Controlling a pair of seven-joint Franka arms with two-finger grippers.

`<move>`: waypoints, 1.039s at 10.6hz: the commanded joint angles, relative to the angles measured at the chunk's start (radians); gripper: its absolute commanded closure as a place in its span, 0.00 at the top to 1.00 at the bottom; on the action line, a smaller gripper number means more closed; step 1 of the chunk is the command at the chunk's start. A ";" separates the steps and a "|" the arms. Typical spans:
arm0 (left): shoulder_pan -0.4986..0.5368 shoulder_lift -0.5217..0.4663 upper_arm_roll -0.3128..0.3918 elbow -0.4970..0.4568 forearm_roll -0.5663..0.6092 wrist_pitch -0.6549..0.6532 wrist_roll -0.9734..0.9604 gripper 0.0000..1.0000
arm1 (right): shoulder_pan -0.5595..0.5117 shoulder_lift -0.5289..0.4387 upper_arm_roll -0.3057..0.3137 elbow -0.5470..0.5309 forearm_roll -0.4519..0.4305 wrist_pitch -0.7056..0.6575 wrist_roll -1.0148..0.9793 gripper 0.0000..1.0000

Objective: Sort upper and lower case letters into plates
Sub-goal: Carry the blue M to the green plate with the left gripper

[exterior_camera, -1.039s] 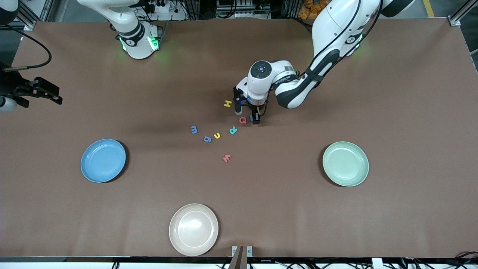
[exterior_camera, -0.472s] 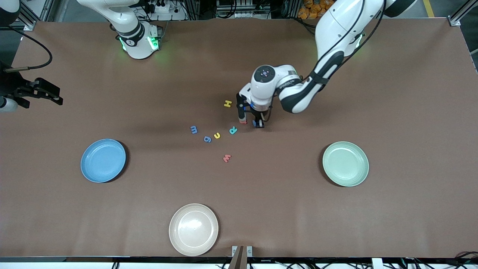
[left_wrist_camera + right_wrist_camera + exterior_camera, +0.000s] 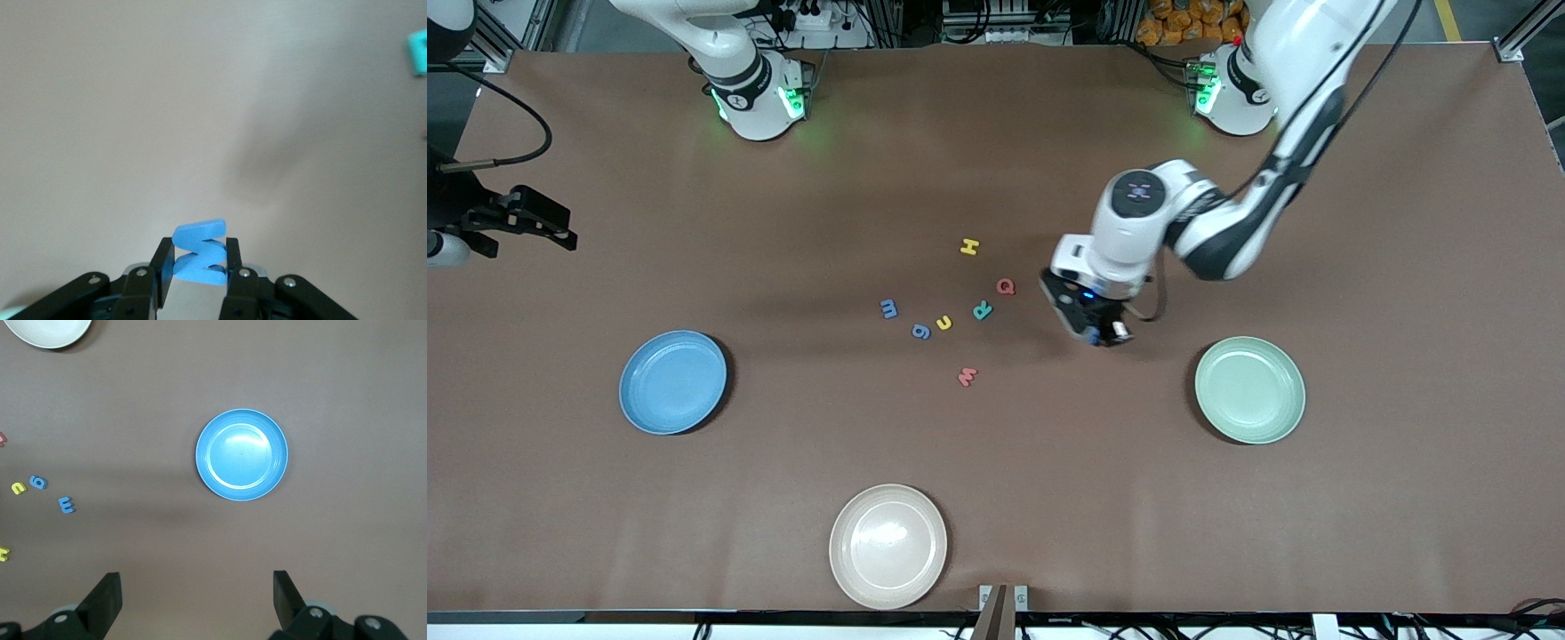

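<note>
left gripper (image 3: pixel 1100 331) of yours is up over bare table between the letter cluster and the pale mint green plate (image 3: pixel 1250 389), its two fingers (image 3: pixel 235 265) pinched tight on the blue W (image 3: pixel 199 252), which lies flat between the pads. on the table you have the yellow H (image 3: pixel 969 247) farthest from the front camera, the red Q (image 3: pixel 1005 285) and teal R (image 3: pixel 982 310) just beside each other, then the yellow u (image 3: pixel 943 322), blue g (image 3: pixel 921 332) and blue m (image 3: pixel 888 308) in a loose row toward the right arm's end, with the red w (image 3: pixel 967 377) apart and nearest the camera. your light blue plate (image 3: pixel 672 382) sits well toward the right arm's end and holds no letters; the mint one holds none either. a beige plate (image 3: pixel 887 546) lies nearest the camera. your right gripper (image 3: pixel 195 595) waits high over the table edge at the right arm's end, jaws spread wide with nothing between them.
</note>
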 commanded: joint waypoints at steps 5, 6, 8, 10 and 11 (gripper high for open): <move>0.123 -0.042 0.257 0.023 -0.152 -0.037 -0.020 0.00 | 0.035 0.022 0.001 -0.010 0.028 0.003 0.031 1.00; 0.123 -0.006 0.263 0.048 -0.155 -0.036 -0.043 0.00 | 0.044 0.030 0.001 -0.012 0.047 0.003 0.056 1.00; 0.106 0.024 0.286 0.073 -0.159 -0.037 -0.185 0.51 | 0.107 0.071 0.001 -0.017 0.048 -0.003 0.056 1.00; 0.099 0.013 0.299 0.093 -0.159 -0.040 -0.202 1.00 | 0.179 0.131 0.001 -0.018 0.048 0.021 0.056 1.00; 0.101 -0.007 0.302 0.097 -0.160 -0.042 -0.202 1.00 | 0.218 0.154 0.000 -0.018 0.048 0.047 0.056 1.00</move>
